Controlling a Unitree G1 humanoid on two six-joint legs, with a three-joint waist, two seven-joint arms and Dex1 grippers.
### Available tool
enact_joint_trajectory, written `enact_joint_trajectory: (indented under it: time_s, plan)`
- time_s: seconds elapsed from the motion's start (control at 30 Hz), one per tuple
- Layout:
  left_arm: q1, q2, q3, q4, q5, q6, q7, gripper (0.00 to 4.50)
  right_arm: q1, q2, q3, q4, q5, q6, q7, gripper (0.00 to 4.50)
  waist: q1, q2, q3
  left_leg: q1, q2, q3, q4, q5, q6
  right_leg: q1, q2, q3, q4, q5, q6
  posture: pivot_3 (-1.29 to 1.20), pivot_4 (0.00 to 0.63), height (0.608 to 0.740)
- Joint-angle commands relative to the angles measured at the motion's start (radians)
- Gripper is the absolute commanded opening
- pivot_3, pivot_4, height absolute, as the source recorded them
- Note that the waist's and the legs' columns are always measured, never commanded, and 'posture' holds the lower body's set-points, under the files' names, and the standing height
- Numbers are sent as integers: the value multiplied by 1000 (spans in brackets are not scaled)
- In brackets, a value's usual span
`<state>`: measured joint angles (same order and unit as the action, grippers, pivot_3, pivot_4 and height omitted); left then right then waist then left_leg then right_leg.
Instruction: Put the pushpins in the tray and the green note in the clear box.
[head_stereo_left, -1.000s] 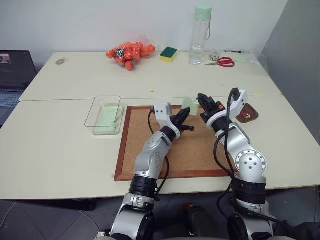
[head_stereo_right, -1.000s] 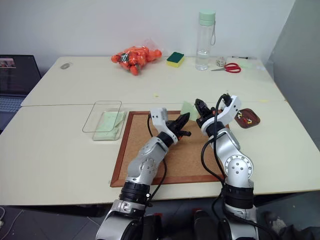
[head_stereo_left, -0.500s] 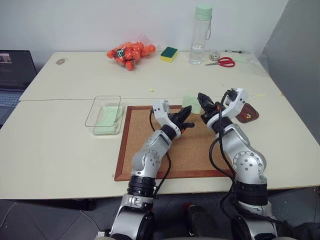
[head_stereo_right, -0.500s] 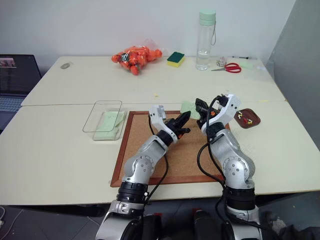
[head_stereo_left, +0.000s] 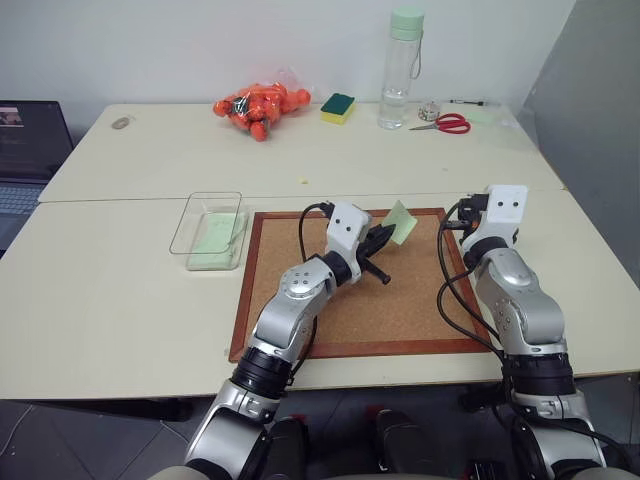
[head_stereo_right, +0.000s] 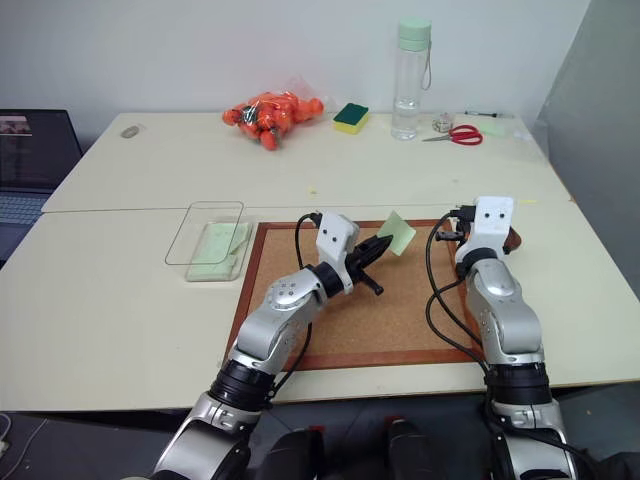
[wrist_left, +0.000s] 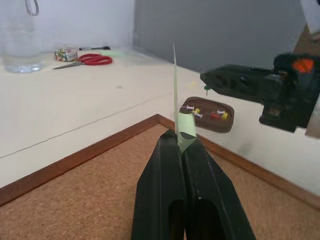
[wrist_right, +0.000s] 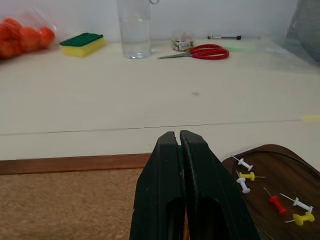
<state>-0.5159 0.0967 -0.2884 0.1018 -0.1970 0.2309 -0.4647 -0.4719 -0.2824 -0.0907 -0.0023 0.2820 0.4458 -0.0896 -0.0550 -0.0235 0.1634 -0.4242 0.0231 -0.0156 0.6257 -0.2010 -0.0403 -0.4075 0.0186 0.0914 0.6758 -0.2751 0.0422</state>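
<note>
Note transfer: left tool (wrist_left: 182, 145) grips the green note (head_stereo_left: 401, 224) upright; right tool (wrist_right: 179, 137), closed on a green pushpin, beside the tray (wrist_right: 280, 165). Next: pushpin into the tray.

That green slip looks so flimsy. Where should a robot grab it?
By one corner, coming in along the sheet's edge. The green note is thin and flat, so probably only a pinch across its two faces works. The left gripper does this now, shut on its lower corner.
</note>
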Motion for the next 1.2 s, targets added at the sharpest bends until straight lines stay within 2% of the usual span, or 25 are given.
enact_joint_trajectory:
  time_s: [0.03, 0.2, 0.73, 0.77, 0.87, 1.2]
  plan:
    - [-22, 67, -35, -63, 65, -70, -87, 11, -67, -17, -76, 71, -13, -8, -1, 0, 0, 0, 0, 0, 0, 0, 0, 0, 0, 0, 0, 0, 0, 0, 0, 0, 150, 740]
    - [-29, 101, -66, -71, 120, -109, -131, 11, -130, -23, -134, 188, -21, 4, -18, 0, 2, 0, 0, 0, 1, 0, 0, 0, 0, 0, -1, 0, 0, 0, 0, 0, 150, 740]
    - [-11, 43, -78, -71, 171, -124, -138, 11, -253, -12, -243, 450, -21, -66, -53, 0, -1, 0, 0, 0, 1, 1, 0, 0, 0, 0, -1, 1, 0, 0, 0, 0, 150, 740]
    - [-11, 41, -78, -73, 172, -123, -139, 0, -258, -11, -251, 462, -15, -75, -51, 477, -1, 0, 0, 0, 1, 1, 0, 0, 0, 0, -1, 1, 0, 0, 0, 0, 150, 740]
    - [-8, 38, -76, -77, 166, -121, -145, 0, -266, -12, -259, 483, -13, -94, -40, 990, -1, 0, 0, 0, 1, 1, 0, 0, 0, 0, -1, 1, 0, 0, 0, 0, 150, 740]
    - [-11, 9, -69, -83, 155, -99, -140, 0, -259, -13, -259, 482, -19, -114, -20, 3303, -1, 0, 0, 0, 1, 1, 0, 0, 0, 0, -1, 1, 1, 0, 0, 0, 150, 740]
